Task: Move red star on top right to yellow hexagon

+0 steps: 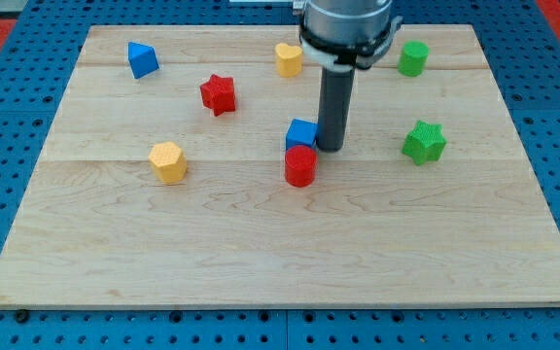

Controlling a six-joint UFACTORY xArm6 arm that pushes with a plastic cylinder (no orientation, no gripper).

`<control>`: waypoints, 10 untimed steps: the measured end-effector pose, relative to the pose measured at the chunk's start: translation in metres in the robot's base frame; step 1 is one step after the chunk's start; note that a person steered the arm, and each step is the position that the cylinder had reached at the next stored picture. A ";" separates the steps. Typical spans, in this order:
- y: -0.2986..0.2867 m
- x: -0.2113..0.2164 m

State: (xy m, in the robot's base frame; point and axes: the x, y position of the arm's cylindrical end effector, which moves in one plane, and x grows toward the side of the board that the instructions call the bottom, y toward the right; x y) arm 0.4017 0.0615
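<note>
Roughly, w/ yellow hexagon (167, 161) as landmark: blue triangle-ish block (142, 59) sits up-left of it; red star (218, 94) up-right, near but apart. Further right, blue cube (300, 133) and red cylinder (300, 166) touch each other. My tip (331, 148) is just right of blue cube, well right of the star; contact can't be told. No jaws fitted, nothing held. Tip should be routed to star's upper-right side w/o nudging the cube, then pushed down-left. Yellow heart (288, 59) stays near top centre, green blocks (414, 58) (424, 142) far right.
</note>
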 end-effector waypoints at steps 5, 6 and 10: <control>-0.129 -0.094; -0.143 -0.071; -0.209 0.038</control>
State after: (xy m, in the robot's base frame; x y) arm 0.4402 -0.1470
